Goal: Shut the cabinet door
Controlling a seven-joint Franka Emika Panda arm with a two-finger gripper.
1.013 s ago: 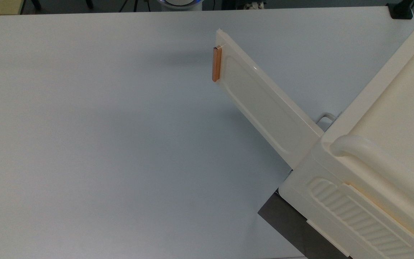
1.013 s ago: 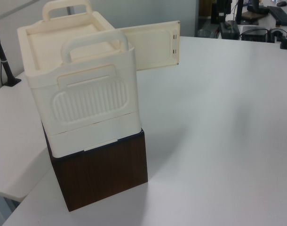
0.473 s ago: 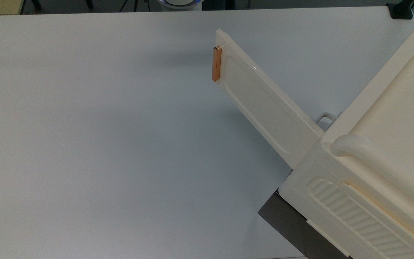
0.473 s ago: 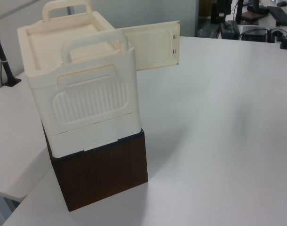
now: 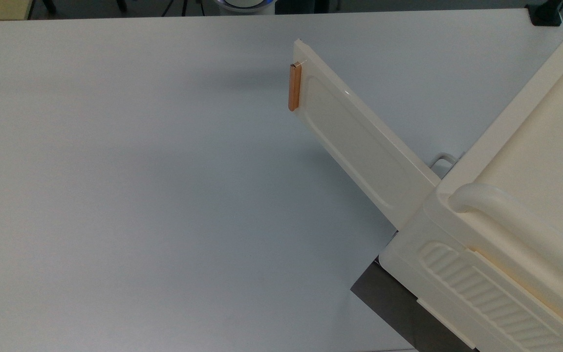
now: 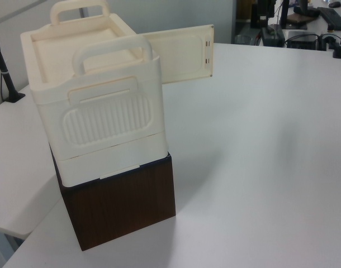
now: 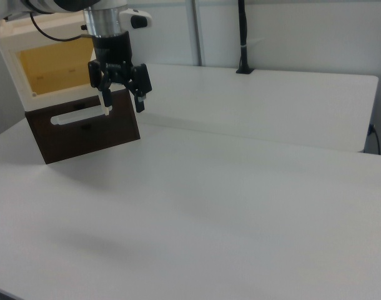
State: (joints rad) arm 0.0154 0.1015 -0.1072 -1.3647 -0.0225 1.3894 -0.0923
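Note:
The cream cabinet point(image 5: 521, 215) stands at the top view's right, on a dark wooden box point(image 5: 399, 303). Its cabinet door point(image 5: 359, 142) is swung wide open, reaching up and left over the table, with the copper bar handle point(image 5: 294, 87) at its free end. In the left view the cabinet point(image 6: 98, 111) shows its ribbed side, and the door point(image 6: 181, 56) sticks out behind it to the right. In the right view my gripper point(image 7: 123, 103) hangs open and holds nothing, in front of the cabinet's point(image 7: 53, 56) open, yellowish inside. How far it is from the door I cannot tell.
The white table point(image 5: 140, 195) spreads wide to the top view's left of the door. A small white loop point(image 5: 442, 161) sits low beside the cabinet. A black post point(image 7: 242, 37) stands at the table's far edge in the right view.

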